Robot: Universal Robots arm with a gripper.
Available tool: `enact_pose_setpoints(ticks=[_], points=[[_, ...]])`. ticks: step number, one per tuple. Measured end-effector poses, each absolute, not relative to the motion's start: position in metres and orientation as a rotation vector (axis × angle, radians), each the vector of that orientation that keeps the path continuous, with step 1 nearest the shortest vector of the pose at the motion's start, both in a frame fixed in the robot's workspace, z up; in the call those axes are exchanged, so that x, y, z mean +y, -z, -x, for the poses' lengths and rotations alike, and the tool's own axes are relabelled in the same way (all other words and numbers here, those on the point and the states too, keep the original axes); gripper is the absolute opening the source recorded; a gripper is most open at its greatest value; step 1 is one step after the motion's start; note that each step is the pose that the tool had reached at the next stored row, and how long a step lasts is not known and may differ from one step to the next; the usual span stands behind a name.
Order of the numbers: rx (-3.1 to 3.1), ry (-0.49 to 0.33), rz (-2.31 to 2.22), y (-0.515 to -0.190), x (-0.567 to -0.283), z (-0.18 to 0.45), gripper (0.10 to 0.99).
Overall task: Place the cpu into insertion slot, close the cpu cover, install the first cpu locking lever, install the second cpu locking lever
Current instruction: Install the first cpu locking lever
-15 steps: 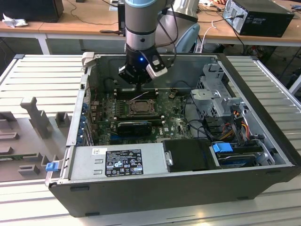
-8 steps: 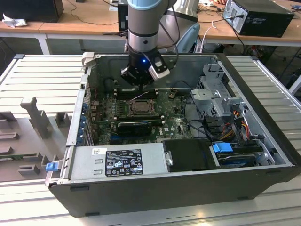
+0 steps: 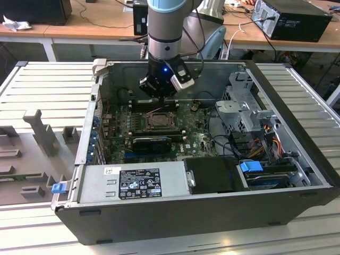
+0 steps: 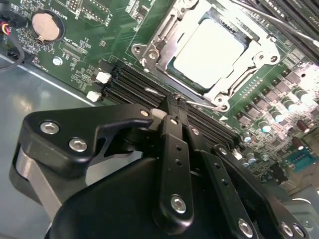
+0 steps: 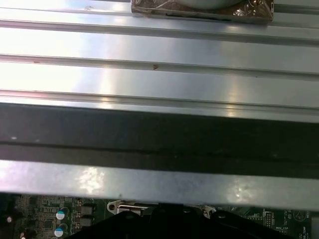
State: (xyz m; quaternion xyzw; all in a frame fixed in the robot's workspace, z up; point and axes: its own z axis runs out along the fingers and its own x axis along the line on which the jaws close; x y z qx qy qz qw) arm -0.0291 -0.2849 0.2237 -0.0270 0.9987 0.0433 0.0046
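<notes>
- Exterior view shows the black end effector point(image 3: 159, 87) hanging inside the open dark grey computer case point(image 3: 175, 212), above the far edge of the green circuit board point(image 3: 199, 141); its fingertips show as a small dark tip below its body there.
- Second wrist view – the end effector point(image 4: 175, 107) has its slim black fingers point(image 4: 174, 144) drawn together to a narrow tip, with nothing seen between them; the tip sits over the long black memory slots point(image 4: 134, 82), just beside the socket.
- A thin silver wire lever point(image 4: 207, 105) runs close by that tip; whether they touch is hard to tell.
- The small flat square cpu with a dull silver-grey top point(image 4: 209, 47) lies in the square black insertion slot point(image 4: 192, 88), washed pale by glare.
- The thin silver-grey metal cpu cover point(image 4: 167, 40) frames the chip – whether it lies fully flat cannot be told.
- In the exterior view the socket point(image 3: 158, 120) is a small dark square on the board, its detail too fine to read.
- First wrist view looks mostly at ribbed silver metal panels point(image 5: 159, 50) and a dark band; a strip of green board point(image 5: 45, 216) peeks out beneath.
- Inside the case sit a silver power supply box point(image 3: 133, 180) at the near wall, a grey metal drive cage point(image 3: 241, 103) toward the exterior view's right, and a black card point(image 3: 151, 143) near the socket.
- The case rests on a ribbed grey surface point(image 3: 48, 90).
</notes>
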Motion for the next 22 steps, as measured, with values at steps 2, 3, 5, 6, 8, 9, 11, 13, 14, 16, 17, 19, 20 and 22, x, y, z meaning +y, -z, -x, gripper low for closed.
enact_pose_setpoints(ticks=[2,3,5,6,8,9,11,13,14,16,17,19,20,22], points=[[3.128,-0.136,0.085,-0.223,-0.284,0.027,0.106],[3.128,-0.136,0.085,-0.223,-0.284,0.026,0.106],[3.128,-0.136,0.085,-0.222,-0.284,0.023,0.106],[3.128,-0.136,0.085,-0.220,-0.284,0.022,0.106],[3.128,-0.136,0.085,-0.219,-0.283,0.021,0.106],[3.128,-0.136,0.085,-0.217,-0.283,0.021,0.106],[3.128,-0.136,0.085,-0.214,-0.283,0.020,0.106],[3.128,-0.136,0.084,-0.211,-0.283,0.020,0.106],[3.128,-0.136,0.085,-0.210,-0.283,0.020,0.106],[3.128,-0.136,0.085,-0.208,-0.283,0.019,0.106],[3.128,-0.135,0.085,-0.207,-0.283,0.019,0.106],[3.128,-0.132,0.085,-0.206,-0.283,0.019,0.106],[3.129,-0.130,0.085,-0.206,-0.283,0.019,0.106],[3.129,-0.125,0.085,-0.205,-0.283,0.019,0.106]])
